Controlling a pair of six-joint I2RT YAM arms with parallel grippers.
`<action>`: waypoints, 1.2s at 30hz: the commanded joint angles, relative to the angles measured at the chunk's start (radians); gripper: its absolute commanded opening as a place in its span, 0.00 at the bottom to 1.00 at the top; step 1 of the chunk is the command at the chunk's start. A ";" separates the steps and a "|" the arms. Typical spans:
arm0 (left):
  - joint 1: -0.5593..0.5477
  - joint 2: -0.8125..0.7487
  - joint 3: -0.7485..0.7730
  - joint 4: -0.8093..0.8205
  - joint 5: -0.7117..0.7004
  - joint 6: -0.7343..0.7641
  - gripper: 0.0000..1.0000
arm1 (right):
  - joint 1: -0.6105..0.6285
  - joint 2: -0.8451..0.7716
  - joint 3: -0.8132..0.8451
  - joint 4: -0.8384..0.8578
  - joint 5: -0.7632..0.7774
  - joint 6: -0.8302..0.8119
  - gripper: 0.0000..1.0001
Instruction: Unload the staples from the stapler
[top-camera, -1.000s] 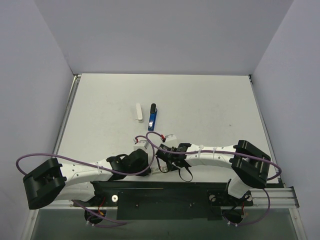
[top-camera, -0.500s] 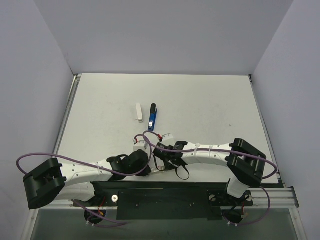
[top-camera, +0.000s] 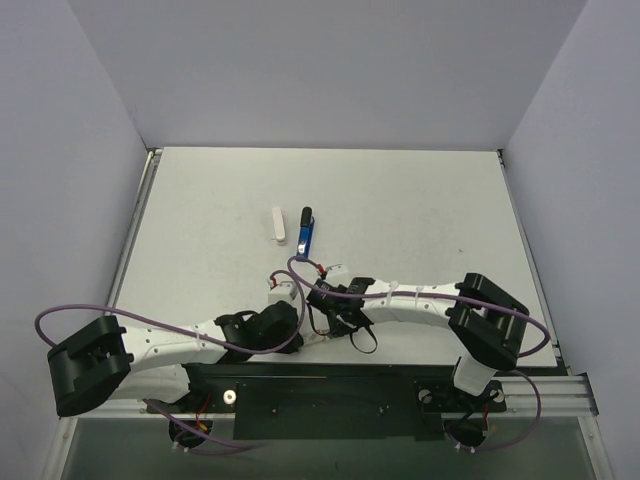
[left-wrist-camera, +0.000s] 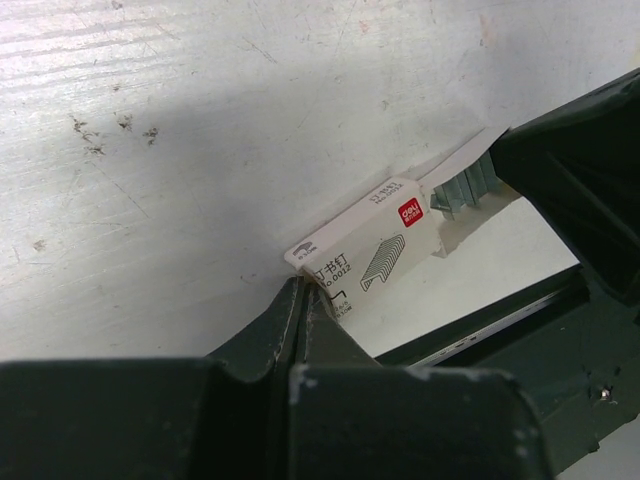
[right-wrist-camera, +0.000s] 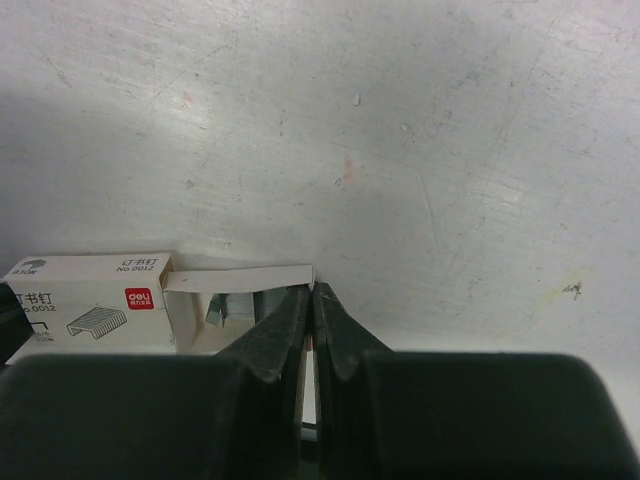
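step in hand looks like readying the staple box (left-wrist-camera: 370, 245), not the stapler itself. left fingers (left-wrist-camera: 270, 325) pinched shut on the box's end; right fingers (right-wrist-camera: 275, 335) closed on the edge of its inner tray (right-wrist-camera: 240, 282), which sits part-way out, staples (left-wrist-camera: 465, 190) showing. stapler (top-camera: 306, 233) lies untouched mid-worktop (top-camera: 420, 210), just beside a white bar (top-camera: 278, 224), apart from both arms. next, you likely need one arm freed to reach up for the stapler.

Your bench (top-camera: 420, 200) is a pale grey-white top, scuffed and speckled up close, evenly lit with only soft shadows. Plain lavender-grey panels close it in: a back wall (top-camera: 330, 70) at the far edge and side walls (top-camera: 60, 200) at the left and right edges. A metal rail (top-camera: 560, 385) runs along the near edge.
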 joint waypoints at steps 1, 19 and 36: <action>-0.020 0.017 0.030 0.015 -0.003 0.028 0.00 | -0.013 0.023 0.039 -0.021 0.000 -0.015 0.00; -0.031 0.071 0.055 0.032 0.003 0.047 0.00 | -0.094 0.055 0.080 -0.030 -0.017 -0.090 0.00; -0.031 0.083 0.062 0.038 0.008 0.050 0.00 | -0.137 0.030 0.053 -0.025 0.013 -0.084 0.00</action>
